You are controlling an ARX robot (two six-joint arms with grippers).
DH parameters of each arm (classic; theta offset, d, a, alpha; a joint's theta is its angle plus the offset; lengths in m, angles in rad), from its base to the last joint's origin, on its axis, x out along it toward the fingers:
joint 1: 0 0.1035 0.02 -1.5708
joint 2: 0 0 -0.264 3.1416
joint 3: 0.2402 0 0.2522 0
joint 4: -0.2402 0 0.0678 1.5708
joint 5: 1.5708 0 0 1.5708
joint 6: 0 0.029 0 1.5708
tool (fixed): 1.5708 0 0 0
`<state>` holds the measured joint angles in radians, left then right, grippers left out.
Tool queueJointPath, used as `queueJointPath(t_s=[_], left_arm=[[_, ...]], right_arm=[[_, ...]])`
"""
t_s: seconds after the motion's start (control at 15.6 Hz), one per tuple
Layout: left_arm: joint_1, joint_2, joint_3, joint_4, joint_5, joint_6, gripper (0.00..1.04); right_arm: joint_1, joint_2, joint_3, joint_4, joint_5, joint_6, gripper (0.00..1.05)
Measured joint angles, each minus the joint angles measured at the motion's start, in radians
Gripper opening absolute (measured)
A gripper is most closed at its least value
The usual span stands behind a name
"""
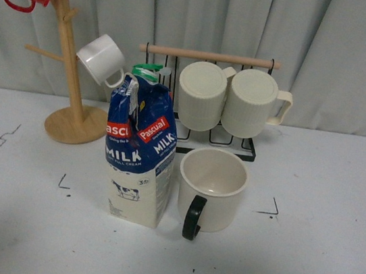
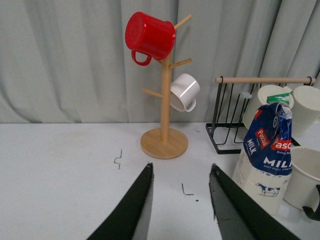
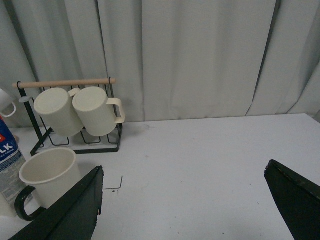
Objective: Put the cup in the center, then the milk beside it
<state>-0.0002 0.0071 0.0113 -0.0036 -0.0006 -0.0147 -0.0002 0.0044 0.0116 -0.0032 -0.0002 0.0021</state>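
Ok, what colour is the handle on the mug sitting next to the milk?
Black; the mug itself is cream-white. The front view shows it best.

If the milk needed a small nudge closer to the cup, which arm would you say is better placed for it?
Probably the left. The milk stands on the cup's left, and the partly open left gripper has it close ahead, unobstructed. From the right gripper, fully open, the cup stands in front of the carton.

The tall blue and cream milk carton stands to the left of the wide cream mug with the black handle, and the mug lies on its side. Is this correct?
Not fully. The wide cream mug with the black handle stands upright, its opening facing up, as the front view shows. The tall blue and cream milk carton does stand to its left in that view.
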Motion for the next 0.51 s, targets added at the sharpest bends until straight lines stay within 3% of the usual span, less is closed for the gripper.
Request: queueJointPath(t_s=[0.26,0.32,0.51], left_arm=[[0.000,0.000,0.000,0.000,0.000,0.000,0.82],[0.000,0.000,0.000,0.000,0.000,0.001,1.00],[0.000,0.000,0.000,0.000,0.000,0.001,0.98]], right_arm=[[0.000,0.000,0.000,0.000,0.000,0.000,0.98],[0.000,0.000,0.000,0.000,0.000,0.000,0.98],[0.000,0.000,0.000,0.000,0.000,0.000,0.98]])
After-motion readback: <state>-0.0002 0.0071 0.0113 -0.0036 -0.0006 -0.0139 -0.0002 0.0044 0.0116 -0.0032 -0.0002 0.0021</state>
